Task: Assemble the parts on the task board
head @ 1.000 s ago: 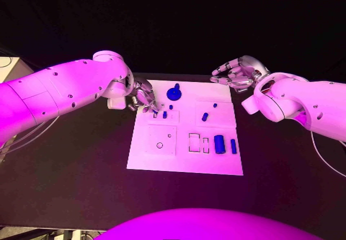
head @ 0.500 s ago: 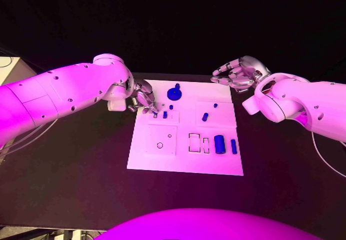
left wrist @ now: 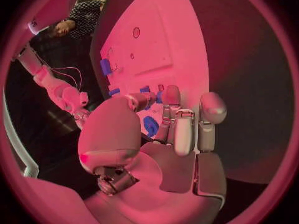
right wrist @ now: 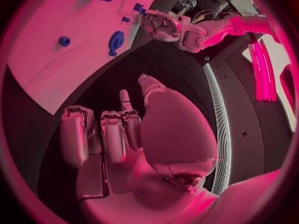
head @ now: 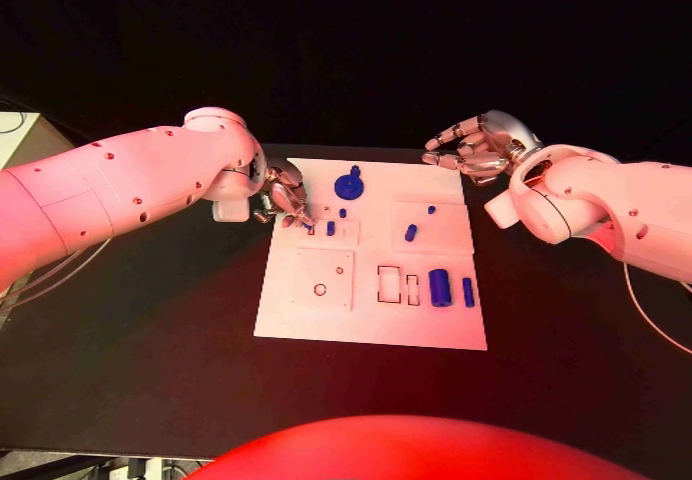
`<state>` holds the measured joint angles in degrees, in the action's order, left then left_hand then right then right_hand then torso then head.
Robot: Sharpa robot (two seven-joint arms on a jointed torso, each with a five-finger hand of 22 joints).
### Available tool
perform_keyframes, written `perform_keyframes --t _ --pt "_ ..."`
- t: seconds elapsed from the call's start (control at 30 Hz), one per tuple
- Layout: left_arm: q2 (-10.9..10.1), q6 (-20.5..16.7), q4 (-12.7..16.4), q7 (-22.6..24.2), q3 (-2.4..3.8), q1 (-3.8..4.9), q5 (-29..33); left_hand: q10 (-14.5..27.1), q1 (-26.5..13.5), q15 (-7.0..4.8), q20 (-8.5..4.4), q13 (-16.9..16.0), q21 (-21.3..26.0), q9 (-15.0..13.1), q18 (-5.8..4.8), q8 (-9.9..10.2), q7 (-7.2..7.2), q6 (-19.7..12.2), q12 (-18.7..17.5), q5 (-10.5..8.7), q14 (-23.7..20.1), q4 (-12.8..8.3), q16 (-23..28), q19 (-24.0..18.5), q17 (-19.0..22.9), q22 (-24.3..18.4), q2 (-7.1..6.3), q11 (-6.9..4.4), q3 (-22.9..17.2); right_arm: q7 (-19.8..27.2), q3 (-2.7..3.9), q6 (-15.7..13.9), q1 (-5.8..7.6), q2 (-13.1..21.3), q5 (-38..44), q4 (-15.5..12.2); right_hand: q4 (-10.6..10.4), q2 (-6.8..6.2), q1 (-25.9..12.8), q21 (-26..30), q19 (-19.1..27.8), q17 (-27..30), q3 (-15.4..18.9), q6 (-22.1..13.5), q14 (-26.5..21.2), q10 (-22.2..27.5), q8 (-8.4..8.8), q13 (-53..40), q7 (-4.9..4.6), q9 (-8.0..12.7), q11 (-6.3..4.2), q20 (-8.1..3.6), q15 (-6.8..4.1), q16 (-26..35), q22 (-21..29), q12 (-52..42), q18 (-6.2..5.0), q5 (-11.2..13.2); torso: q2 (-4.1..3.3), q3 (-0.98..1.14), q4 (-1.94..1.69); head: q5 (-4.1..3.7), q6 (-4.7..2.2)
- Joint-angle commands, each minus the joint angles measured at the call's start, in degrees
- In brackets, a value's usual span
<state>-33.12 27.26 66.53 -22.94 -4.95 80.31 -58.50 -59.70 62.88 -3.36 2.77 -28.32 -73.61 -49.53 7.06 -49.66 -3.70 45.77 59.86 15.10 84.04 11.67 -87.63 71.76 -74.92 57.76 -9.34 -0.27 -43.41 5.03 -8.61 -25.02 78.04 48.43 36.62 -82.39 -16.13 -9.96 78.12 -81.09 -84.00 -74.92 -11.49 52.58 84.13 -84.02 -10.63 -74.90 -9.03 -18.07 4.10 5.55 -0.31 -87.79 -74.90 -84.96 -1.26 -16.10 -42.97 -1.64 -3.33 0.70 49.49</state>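
Note:
The white task board (head: 372,315) lies mid-table. At its far left corner my left hand (head: 283,200) reaches down, fingertips (head: 300,217) close together beside a small blue part (head: 329,228); I cannot tell whether they pinch anything. A blue round knob (head: 348,185) stands just beyond them and shows between my left hand's fingers (left wrist: 149,127). A blue peg (head: 410,233), a thick blue cylinder (head: 438,287) and a thin blue bar (head: 467,291) lie further right. My right hand (head: 469,150) hovers past the board's far right corner, fingers curled, holding nothing.
Two rectangular slots (head: 388,284) and a small ring (head: 319,290) mark the board's near half. Black table (head: 144,330) surrounds the board. In the right wrist view the board (right wrist: 56,15) and my left hand (right wrist: 168,27) lie across from my right hand (right wrist: 118,134).
None of the parts has moved. My left hand has edged very slightly left at the board's corner; my right hand stays still.

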Motion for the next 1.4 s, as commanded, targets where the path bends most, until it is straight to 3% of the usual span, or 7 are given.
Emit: perform_keyframes --t 0.03,0.23,0.97,1.4 --pt "0.0 -0.4 0.3 0.1 -0.03 -0.15 -0.6 0.1 -0.1 -0.12 0.10 0.1 0.1 0.0 -0.33 0.0 0.08 0.4 0.2 0.27 3.9 -12.5 -0.1 -0.2 -10.4 0.0 0.58 -0.10 -12.1 0.6 0.02 0.3 -0.01 0.0 0.4 0.0 -0.1 0.13 -0.5 0.4 -2.1 -10.6 -0.4 -0.4 4.7 -1.4 -0.20 -10.7 0.02 0.0 0.05 -0.04 0.04 0.2 -7.4 0.2 -1.19 -0.1 0.05 0.00 -0.02 0.04 0.01" --pt "-0.1 -0.4 0.7 0.2 -0.07 -0.28 -0.5 0.1 -0.1 -0.12 0.10 0.1 0.1 0.0 -0.33 0.0 0.08 0.4 0.2 0.27 3.9 -12.5 -0.1 -0.2 -10.4 0.0 0.58 -0.10 -12.1 0.6 0.02 0.3 -0.01 -0.1 0.4 0.0 -0.1 0.13 -0.5 0.4 -2.1 -10.6 -0.4 -0.4 4.7 -1.4 -0.20 -10.7 0.02 0.0 0.05 -0.04 0.04 0.2 -7.4 0.2 -1.19 -0.1 0.01 0.00 0.11 0.15 0.02" --pt "-0.2 0.3 1.2 0.1 -0.28 -0.46 -1.0 0.1 -0.3 -0.11 0.12 0.1 0.0 0.0 -0.35 0.0 0.07 0.4 0.3 0.31 3.9 -12.7 -0.2 -0.2 -10.6 0.2 0.64 -0.08 -12.0 0.5 0.02 0.4 -0.02 -0.1 0.4 0.0 0.0 0.13 -0.4 0.3 -2.1 -10.8 -0.5 -0.4 4.7 -1.5 -0.22 -10.8 0.02 0.0 0.04 -0.05 0.04 0.2 -7.5 0.1 -1.16 -0.1 0.02 0.02 0.07 0.39 0.48" --pt "-1.3 0.0 2.2 0.0 -0.27 -0.43 -0.7 0.1 -0.3 -0.11 0.13 0.1 0.0 0.0 -0.38 0.0 0.07 0.4 0.3 0.34 4.1 -12.8 -0.3 -0.1 -10.8 0.3 0.64 -0.09 -12.1 0.5 0.02 0.5 -0.02 -0.1 0.4 0.1 0.0 0.13 -0.4 0.3 -2.1 -10.8 -0.5 -0.4 4.7 -1.5 -0.22 -10.8 0.02 0.0 0.04 -0.05 0.04 0.2 -7.5 0.1 -1.16 -0.1 -0.02 0.03 0.08 0.30 0.51"
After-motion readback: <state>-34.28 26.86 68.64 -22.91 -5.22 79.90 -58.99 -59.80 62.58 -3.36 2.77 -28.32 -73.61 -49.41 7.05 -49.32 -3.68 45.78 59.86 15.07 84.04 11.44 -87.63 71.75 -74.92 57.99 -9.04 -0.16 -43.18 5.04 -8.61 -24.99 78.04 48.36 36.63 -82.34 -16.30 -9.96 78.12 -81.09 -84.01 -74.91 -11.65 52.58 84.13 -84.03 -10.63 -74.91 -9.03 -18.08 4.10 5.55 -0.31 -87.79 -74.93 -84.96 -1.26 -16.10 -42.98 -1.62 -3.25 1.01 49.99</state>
